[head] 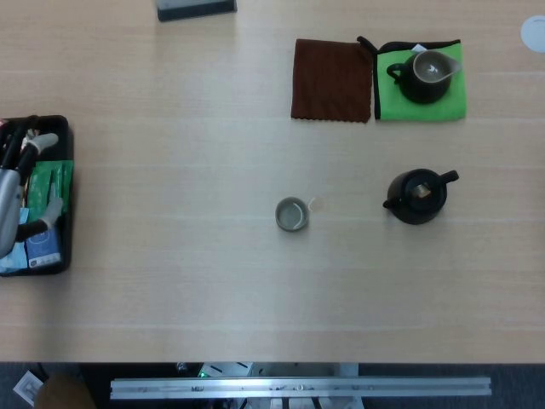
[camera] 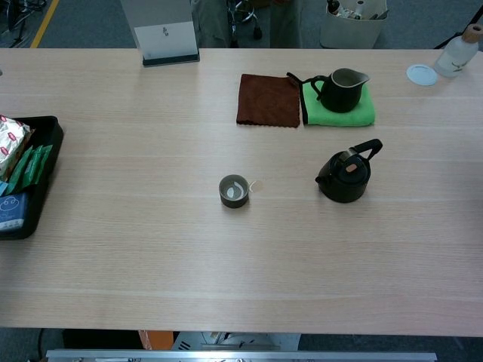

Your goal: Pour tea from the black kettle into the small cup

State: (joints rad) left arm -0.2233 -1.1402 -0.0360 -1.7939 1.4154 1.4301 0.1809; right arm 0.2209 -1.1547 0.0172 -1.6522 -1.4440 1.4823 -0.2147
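I saw the small cup mid-table, its contents unclear, with the black kettle upright well to its right. Far left of the cup, my left hand hovered over the snack tray; its finger state I couldn't tell. My right hand was out of sight.

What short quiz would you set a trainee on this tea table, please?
1. True or false: the black kettle stands on the green cloth.
2. Which lies nearer the small cup: A, the kettle, or B, the black tray?
3. What colour is the cloth lying beside the green one?
Key: 1 false; 2 A; 3 brown.
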